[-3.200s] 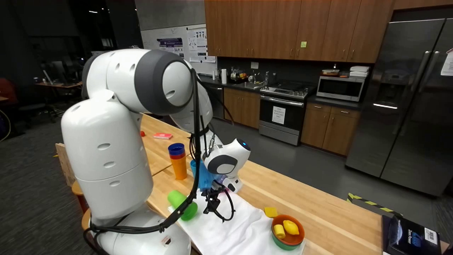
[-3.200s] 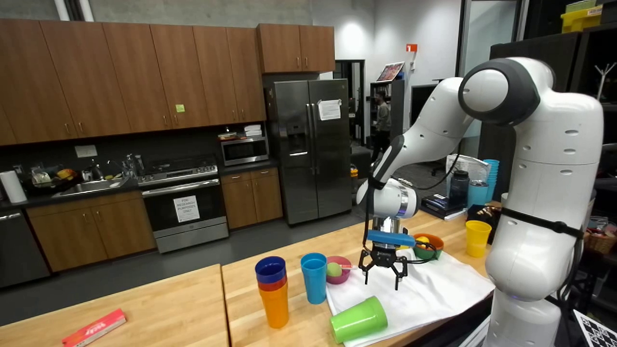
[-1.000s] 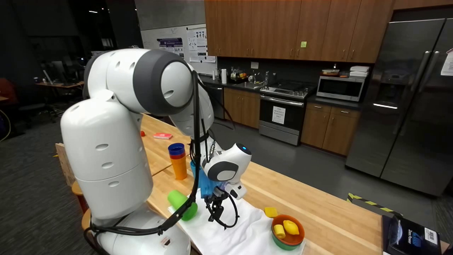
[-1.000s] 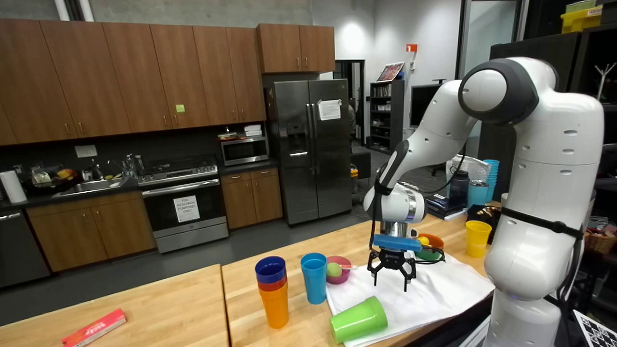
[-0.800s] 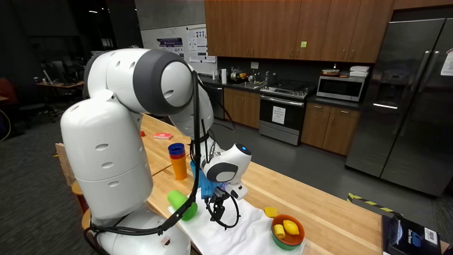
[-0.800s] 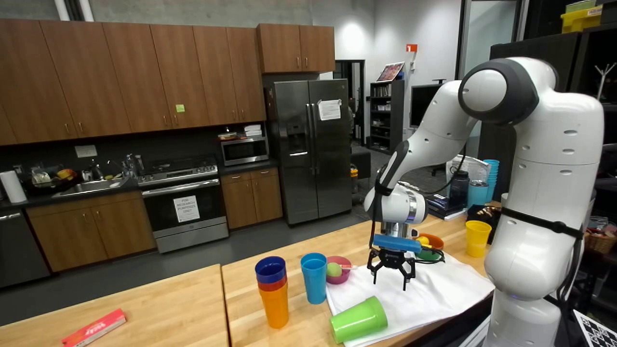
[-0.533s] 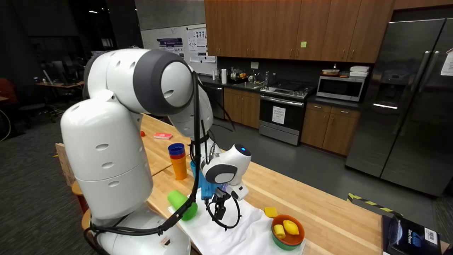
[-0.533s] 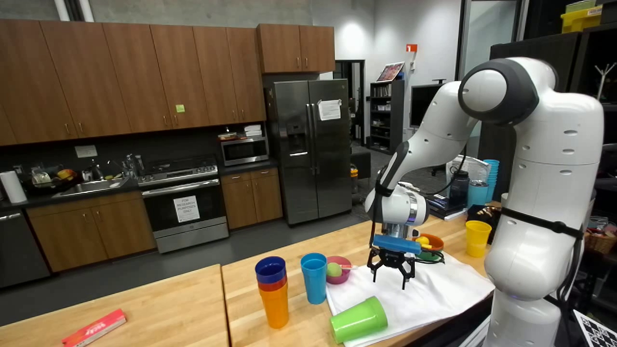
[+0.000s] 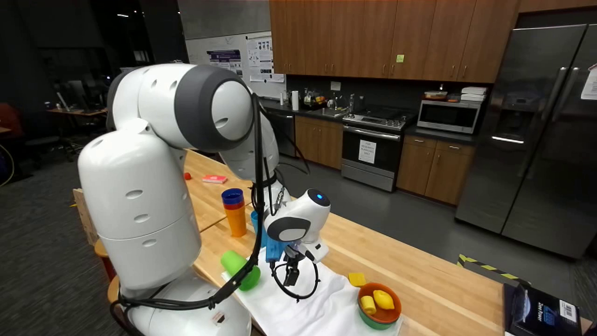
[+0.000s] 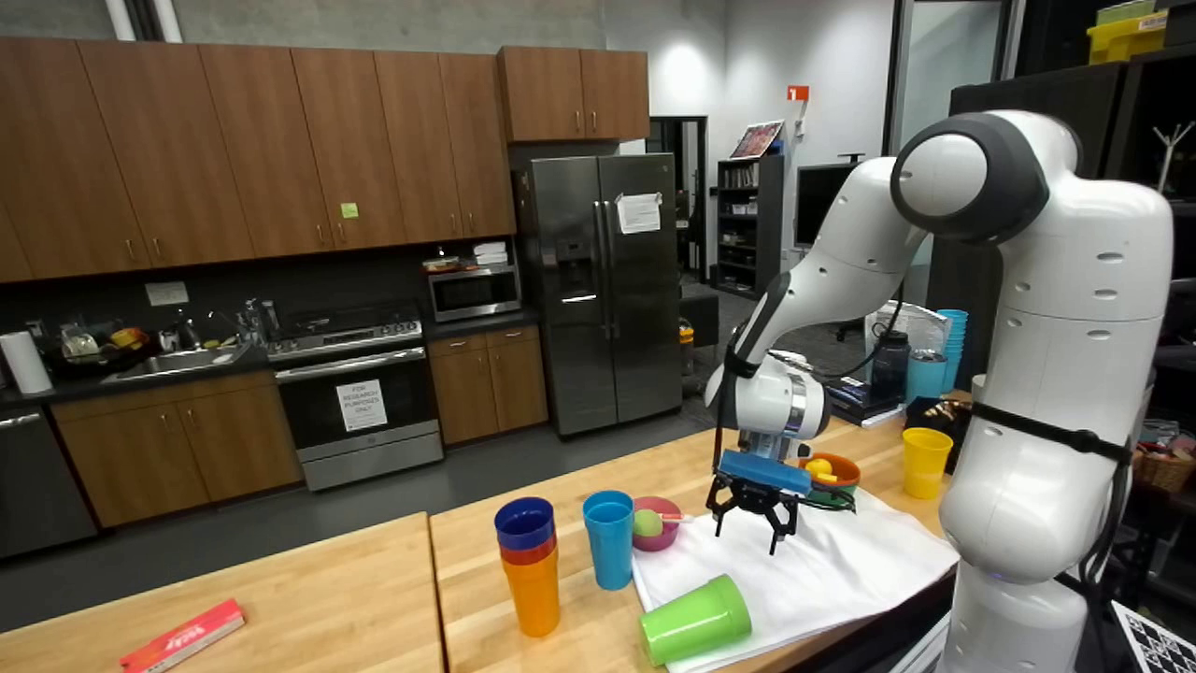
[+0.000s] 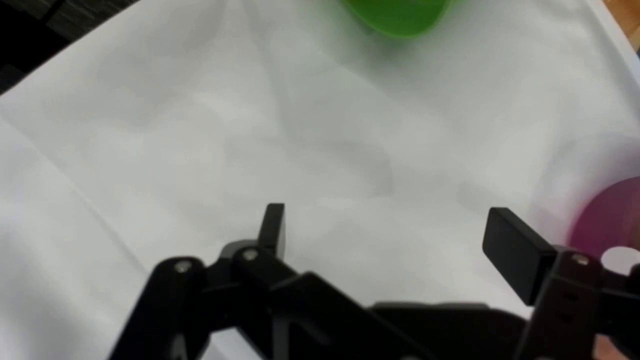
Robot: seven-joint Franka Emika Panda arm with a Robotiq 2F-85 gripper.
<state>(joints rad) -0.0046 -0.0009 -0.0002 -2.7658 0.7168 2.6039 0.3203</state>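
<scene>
1. We have the gripper (image 10: 746, 542) hanging over the white cloth (image 10: 822, 568), its jaws spread wide with nothing between them.
2. In an exterior view, the green cup (image 10: 696, 620) lies on its side, near left; the pink bowl (image 10: 661, 543) sits farther back, at the cloth's left edge.
3. We judge this an unloaded positioning step.
4. Any grasp from here would call for lining up, then lowering, though we can't well tell how high the gripper hangs.
</scene>
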